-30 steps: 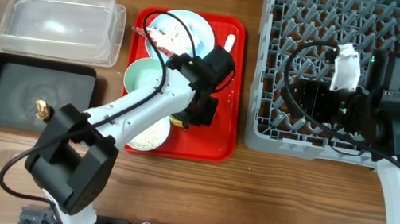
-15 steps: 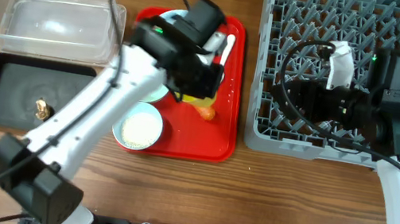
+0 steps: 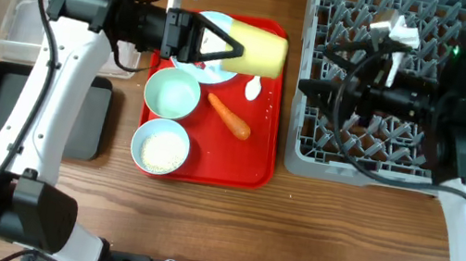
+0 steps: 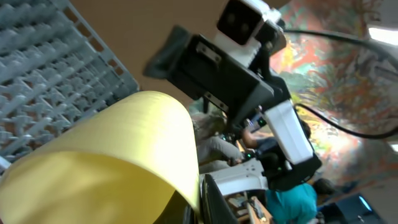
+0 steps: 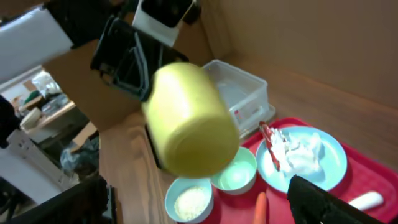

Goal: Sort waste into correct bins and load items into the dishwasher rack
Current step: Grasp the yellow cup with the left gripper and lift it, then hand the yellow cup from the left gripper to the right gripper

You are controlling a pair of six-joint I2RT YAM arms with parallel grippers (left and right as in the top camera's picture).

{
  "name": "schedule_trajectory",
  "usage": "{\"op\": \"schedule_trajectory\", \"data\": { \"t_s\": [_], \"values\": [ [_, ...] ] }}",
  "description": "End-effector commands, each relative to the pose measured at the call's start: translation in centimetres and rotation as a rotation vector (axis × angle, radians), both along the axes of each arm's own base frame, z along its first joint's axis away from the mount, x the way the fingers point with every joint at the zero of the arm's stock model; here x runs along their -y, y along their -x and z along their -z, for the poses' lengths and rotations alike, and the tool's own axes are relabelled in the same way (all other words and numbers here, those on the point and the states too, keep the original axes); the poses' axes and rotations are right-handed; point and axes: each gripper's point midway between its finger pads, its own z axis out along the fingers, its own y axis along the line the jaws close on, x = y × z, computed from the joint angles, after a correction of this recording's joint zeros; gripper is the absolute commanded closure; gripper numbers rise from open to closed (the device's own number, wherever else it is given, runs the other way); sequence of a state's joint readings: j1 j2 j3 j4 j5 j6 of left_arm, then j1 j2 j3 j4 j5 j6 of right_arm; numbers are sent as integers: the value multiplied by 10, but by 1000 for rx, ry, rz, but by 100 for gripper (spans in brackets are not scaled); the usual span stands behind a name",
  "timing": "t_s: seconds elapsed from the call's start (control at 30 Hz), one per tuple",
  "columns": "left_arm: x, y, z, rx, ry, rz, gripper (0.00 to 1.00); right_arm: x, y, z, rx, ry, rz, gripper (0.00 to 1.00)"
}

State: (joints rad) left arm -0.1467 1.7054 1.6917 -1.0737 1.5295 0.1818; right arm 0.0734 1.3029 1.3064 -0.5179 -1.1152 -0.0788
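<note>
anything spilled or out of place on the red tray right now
No spill that I can see: the rice sits in its bowl. The carrot lies loose on the red tray, near the spoon. The yellow cup is held on its side above the tray by the left gripper.

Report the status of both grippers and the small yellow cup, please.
Left gripper shut on small yellow cup, sideways above flat red tray. Right gripper open over grey pegged crate. Nothing between cup and crate.
</note>
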Motion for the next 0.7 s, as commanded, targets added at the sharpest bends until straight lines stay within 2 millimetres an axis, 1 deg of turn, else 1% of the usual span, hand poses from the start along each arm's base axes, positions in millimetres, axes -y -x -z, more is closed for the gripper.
{"op": "schedule_trajectory", "data": {
  "t_s": [0.0, 0.07, 0.17, 0.2, 0.23, 0.3, 0.43, 0.57, 0.67],
  "values": [
    [15, 20, -18, 38, 48, 76, 96, -6, -15, 4, -86, -63, -33, 5],
    [23, 27, -18, 46, 50, 105, 96, -10, -20, 9, -94, -88, -83, 5],
    [29, 30, -19, 64, 54, 123, 96, -20, -16, 14, -119, -119, -168, 8],
    [29, 29, -20, 67, 55, 124, 96, -29, -13, 17, -131, -119, -196, 12],
    [29, 28, -20, 82, 57, 124, 96, -35, -8, 17, -132, -118, -217, 12],
    [29, 25, -21, 111, 63, 121, 96, -47, 0, 17, -135, -116, -252, 17],
    [29, 23, -23, 147, 67, 119, 96, -49, 0, 16, -128, -116, -258, 19],
    [29, 23, -21, 132, 61, 117, 96, -49, -5, 6, -85, -131, -255, 19],
    [29, 22, -20, 130, 51, 110, 96, -50, -6, 3, -80, -137, -253, 25]
  ]
}}
